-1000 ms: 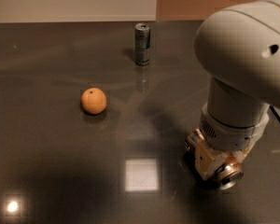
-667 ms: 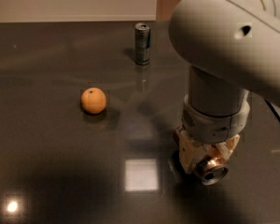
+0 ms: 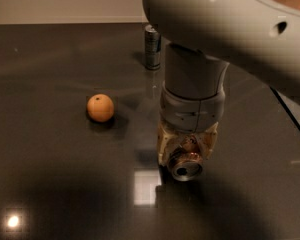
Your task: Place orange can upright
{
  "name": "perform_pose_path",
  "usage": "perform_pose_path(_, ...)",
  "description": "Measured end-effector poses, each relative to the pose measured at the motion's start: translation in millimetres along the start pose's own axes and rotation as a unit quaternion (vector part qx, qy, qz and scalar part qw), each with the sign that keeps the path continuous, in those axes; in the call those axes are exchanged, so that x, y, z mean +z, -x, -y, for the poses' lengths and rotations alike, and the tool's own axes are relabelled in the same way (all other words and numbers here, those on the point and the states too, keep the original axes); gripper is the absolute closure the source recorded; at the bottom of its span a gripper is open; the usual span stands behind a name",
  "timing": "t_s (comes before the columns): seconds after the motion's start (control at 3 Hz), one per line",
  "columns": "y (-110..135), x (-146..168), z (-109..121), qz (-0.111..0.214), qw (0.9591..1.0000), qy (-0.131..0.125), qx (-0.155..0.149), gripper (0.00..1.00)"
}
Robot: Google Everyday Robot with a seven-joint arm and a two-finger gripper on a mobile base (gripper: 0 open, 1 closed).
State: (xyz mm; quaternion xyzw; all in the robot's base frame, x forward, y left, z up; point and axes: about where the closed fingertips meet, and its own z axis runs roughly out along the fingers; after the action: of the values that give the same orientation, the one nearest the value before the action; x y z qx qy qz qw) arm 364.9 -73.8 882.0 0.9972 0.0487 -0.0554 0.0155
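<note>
Since approx. 1 s ago the arm has swung left and away from the camera, carrying the hand (image 3: 186,151) w/ it. The hand now sits low over the mid-right of the dark glossy tabletop (image 3: 50,174), just right of the bright square light reflection (image 3: 145,186). It's clenched round the standard-size, shiny copper orange can (image 3: 186,170); cream fingers (image 3: 163,146) flank the can on both sides.

The can's silver pull-tab end faces the camera, so its axis points at you, more or less on its side, i.e. not upright. Can't tell whether it touches the tabletop or hangs just above it.

What that means for you: the can is in hand and has been brought to a freer patch, but the actual job isn't done. Prob. next step is a wrist rotation to bring the silver end up, then lower and let go. A release now would likely leave it lying down or rolling.

Other things:
- A round orange fruit (image 3: 100,107) sits left of the hand, apart from it. It hasn't shifted.
- A slim, tall silver-grey can (image 3: 152,46) stands upright at the back, partly behind the arm. It's also unmoved.

Neither one blocks the spot under the hand. The main nuisance is the big grey arm, which hides much of the right side and the far edge.
</note>
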Motion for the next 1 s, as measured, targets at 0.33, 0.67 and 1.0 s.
perform_pose_path(0.33,-24,-7,19,0.02,0.9973,-0.051,0.048,1.0)
perform_pose_path(0.67,-45,-20,33,0.039,0.988,-0.096,0.114,1.0)
perform_pose_path(1.0,-49,-35,39,0.045,0.9756,-0.117,0.18,1.0)
